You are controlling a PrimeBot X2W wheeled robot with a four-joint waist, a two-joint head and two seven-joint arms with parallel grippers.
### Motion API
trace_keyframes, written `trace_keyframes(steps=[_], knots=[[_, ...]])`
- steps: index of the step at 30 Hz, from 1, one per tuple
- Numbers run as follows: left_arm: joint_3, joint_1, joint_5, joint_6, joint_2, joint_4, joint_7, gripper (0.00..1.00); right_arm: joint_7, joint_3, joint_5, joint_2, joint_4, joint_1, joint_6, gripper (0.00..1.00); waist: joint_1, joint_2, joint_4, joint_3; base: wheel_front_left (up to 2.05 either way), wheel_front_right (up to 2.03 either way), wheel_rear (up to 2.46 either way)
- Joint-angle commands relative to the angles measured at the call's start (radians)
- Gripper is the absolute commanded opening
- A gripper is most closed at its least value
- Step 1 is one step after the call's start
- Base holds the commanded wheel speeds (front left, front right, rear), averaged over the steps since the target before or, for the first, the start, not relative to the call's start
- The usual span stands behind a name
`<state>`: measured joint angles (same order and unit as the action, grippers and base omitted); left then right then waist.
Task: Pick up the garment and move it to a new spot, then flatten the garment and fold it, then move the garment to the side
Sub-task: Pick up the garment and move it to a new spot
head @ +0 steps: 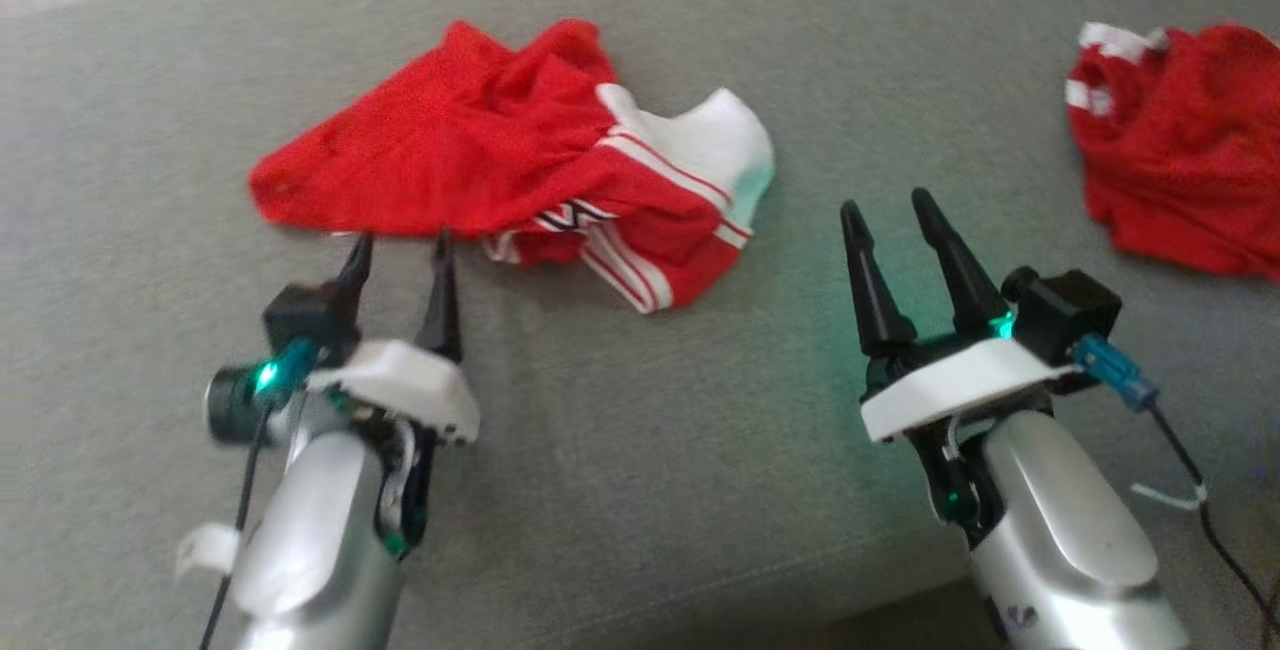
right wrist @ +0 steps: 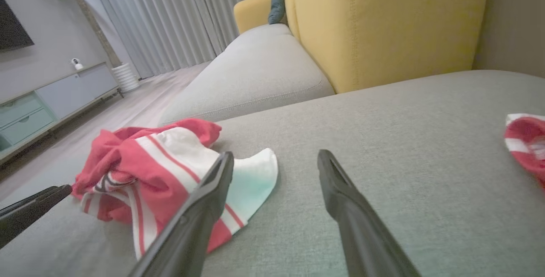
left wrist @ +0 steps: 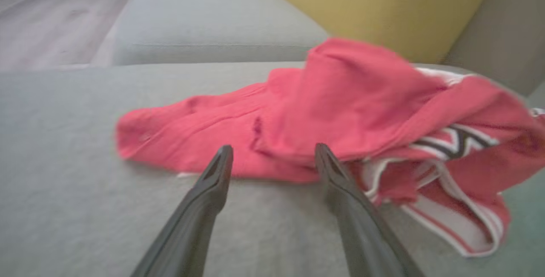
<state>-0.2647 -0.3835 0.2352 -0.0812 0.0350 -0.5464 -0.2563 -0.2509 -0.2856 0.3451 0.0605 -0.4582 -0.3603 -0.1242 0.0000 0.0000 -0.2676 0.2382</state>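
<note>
The garment [head: 480,140] is a crumpled heap of red mesh-like knit with white panels and thin red-and-white striped bands. It lies on the grey, finely woven sofa seat [head: 640,430]. One striped band carries a black-and-white mark [left wrist: 457,138], too blurred to read.

The left pincer [head: 402,238] stands spread, its two slim, dark, tapering fingers pointing at the garment's near red edge. The tips reach that hem, though I cannot tell whether they touch the cloth. The right pincer [head: 886,203] is spread too, pinching nothing, just right of the garment's white flap and apart from it. Well to the right of the garment lies a second red cloth [head: 1180,140] with white trim.

Beyond the garment, the right wrist view brings in a smooth yellow back cushion [right wrist: 383,25] with stitched seams, pleated grey curtains [right wrist: 170,8] and a pale low cabinet [right wrist: 51,98]. The left wrist view gives the garment's folds up close.
</note>
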Motion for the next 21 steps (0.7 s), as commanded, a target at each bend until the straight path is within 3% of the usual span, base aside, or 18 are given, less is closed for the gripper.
trace_keyframes(steps=[1,12,21], knots=[[0.051,0.010,-0.014,-0.008,0.017,0.047,-0.006,1.00,-0.011,-0.013,-0.013,-0.010,0.023,0.000,-0.007,1.00,0.0000,0.0000,0.056,-0.037,0.00,0.00,0.00],[0.177,0.242,-0.031,-0.050,0.016,0.187,-0.006,1.00,-0.011,0.020,-0.023,-0.010,-0.029,0.050,-0.007,1.00,0.0000,0.0000,0.163,-0.133,0.00,0.00,0.00],[0.156,0.361,-0.042,-0.071,0.015,0.238,-0.006,1.00,-0.011,0.067,-0.037,-0.010,-0.072,0.122,-0.007,1.00,0.0000,0.0000,0.227,-0.193,0.00,0.00,0.00]])
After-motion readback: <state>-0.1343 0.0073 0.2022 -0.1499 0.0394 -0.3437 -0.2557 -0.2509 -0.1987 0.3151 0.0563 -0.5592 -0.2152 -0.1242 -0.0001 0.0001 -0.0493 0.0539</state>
